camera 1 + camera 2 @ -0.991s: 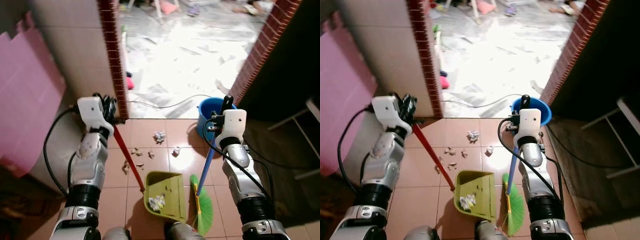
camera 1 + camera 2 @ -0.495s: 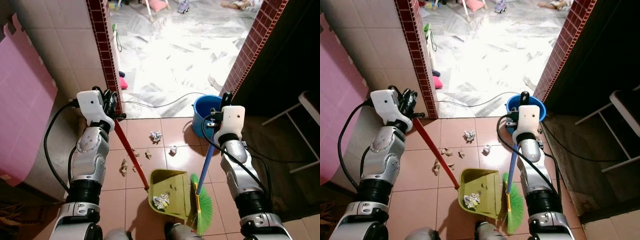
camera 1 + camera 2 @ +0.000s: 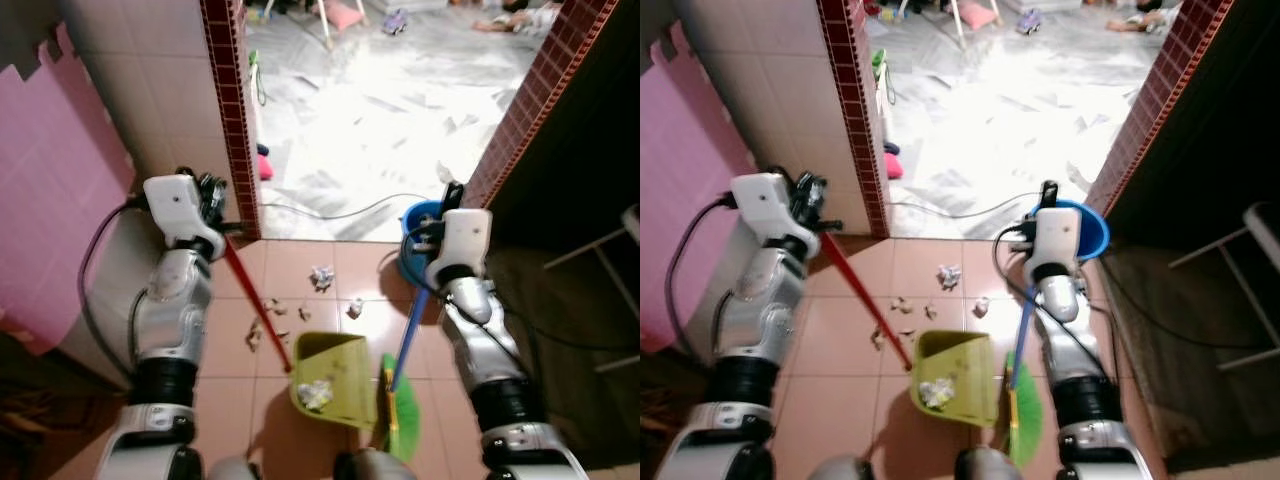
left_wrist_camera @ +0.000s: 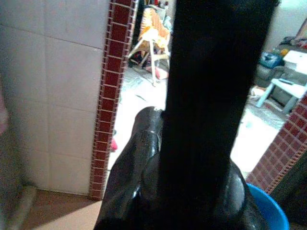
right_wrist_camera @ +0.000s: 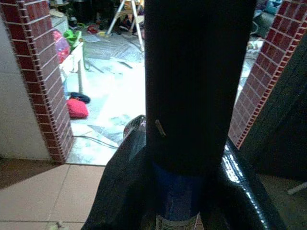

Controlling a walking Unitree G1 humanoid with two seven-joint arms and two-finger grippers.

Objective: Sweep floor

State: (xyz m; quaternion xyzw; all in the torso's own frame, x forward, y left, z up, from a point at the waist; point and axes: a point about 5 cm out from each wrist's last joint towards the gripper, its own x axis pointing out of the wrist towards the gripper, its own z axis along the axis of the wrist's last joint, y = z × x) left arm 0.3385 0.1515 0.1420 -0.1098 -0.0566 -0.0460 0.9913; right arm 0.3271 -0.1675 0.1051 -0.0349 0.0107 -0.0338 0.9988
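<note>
We hold 2 tools over a floor of red-brown tiles (image 3: 310,265). Our left gripper (image 3: 212,198) has its fingers closed tight on the red handle (image 3: 258,312) of the green dustpan (image 3: 335,377). The dustpan sits on the tiles near us, and a white paper ball (image 3: 315,393) lies inside it. Our right gripper (image 3: 447,200) has its fingers closed tight on the blue handle (image 3: 408,335) of the broom (image 3: 402,410). The broom's green bristles rest just right of the dustpan. More paper scraps (image 3: 270,318) lie on the tiles, a bit farther than the dustpan. A blue bucket (image 3: 1088,226) stands far right, by a brick post (image 3: 522,108). A pink mat (image 3: 55,230) leans on the left.
</note>
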